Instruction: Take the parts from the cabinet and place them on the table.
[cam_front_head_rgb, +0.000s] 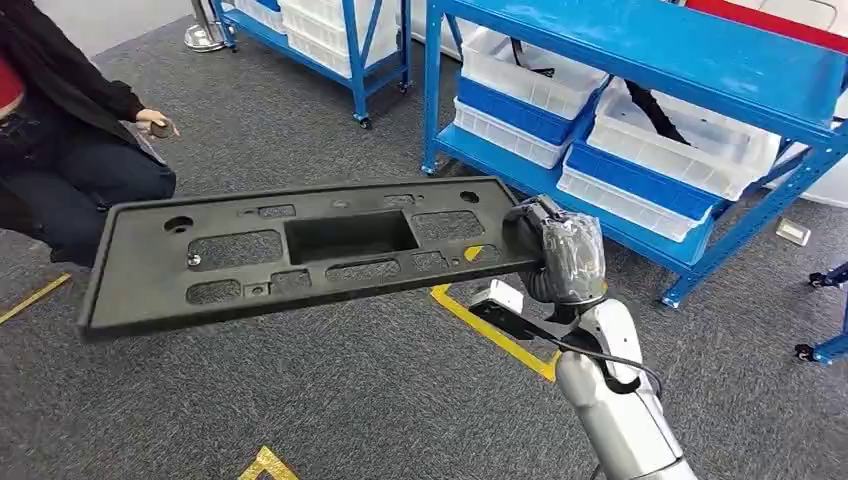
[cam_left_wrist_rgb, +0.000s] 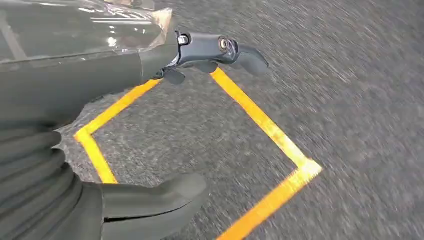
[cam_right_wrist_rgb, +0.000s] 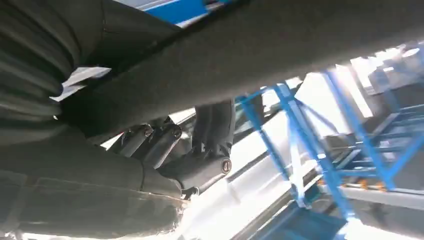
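Right hand (cam_front_head_rgb: 558, 255) grips with fingers (cam_right_wrist_rgb: 165, 142) curled; left hand (cam_left_wrist_rgb: 150, 65) hangs spread.

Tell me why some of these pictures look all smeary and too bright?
Left wrist view: the carpet streaks with motion blur, though the left hand looks sharp. Right wrist view: glare washes out the area behind the blue rack; the black panel is soft. Head view: evenly lit and clear.

Below me is grey carpet floor (cam_front_head_rgb: 330, 400) marked with yellow tape lines (cam_front_head_rgb: 495, 335). At the far right, a blue shelf rack (cam_front_head_rgb: 640, 60) stands on it, with white and blue bins (cam_front_head_rgb: 530, 85) on its shelves. Another blue rack (cam_front_head_rgb: 345, 40) stands further left.
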